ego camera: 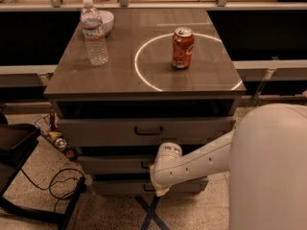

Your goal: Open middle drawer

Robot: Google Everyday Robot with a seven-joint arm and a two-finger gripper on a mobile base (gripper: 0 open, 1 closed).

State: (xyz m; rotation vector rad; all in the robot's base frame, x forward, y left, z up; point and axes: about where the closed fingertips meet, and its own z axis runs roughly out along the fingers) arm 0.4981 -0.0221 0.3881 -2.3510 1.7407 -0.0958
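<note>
The middle drawer (110, 165) is the shallow grey front second from the top of the cabinet. Its dark bar handle (144, 165) shows only at its left end beside my arm. My gripper (160, 178) is at the end of the white arm, right in front of the middle drawer's centre and reaching down over the lowest drawer (115, 186). The arm covers the rest of the handle. The taller top drawer (96, 130) with its own handle (148, 130) sits above, with a dark gap over it.
On the cabinet top stand a water bottle (93, 32), a white bowl (106, 20) and a red soda can (183, 47). A dark chair (17, 147) and cables (57, 186) lie on the floor at left. Blue tape (151, 214) marks the floor. My white body (271, 171) fills the right.
</note>
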